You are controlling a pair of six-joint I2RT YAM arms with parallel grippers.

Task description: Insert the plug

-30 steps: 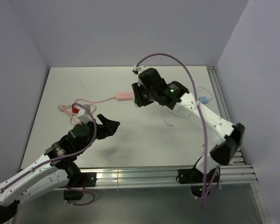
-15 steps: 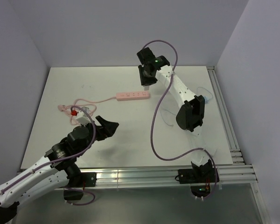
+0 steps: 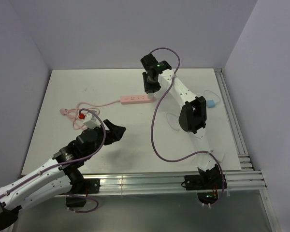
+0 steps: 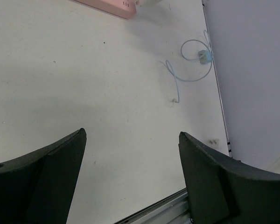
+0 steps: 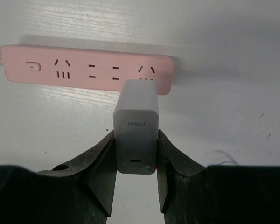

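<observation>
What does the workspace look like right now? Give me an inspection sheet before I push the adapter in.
Surface: white table, a few dark specks.
Job's things: white adapter plug at the right-end socket of the pink power strip; cannot tell whether it is seated. Light-blue plug lies loose near the table's right edge.
Clutter: coiled pink cord.
End effectors: right end effector shut on the white adapter plug; left end effector open, empty.
Cables: thin pale cable loops by the light-blue plug; purple cables run along the arms.
Surroundings: plain pale walls; aluminium rails.
</observation>
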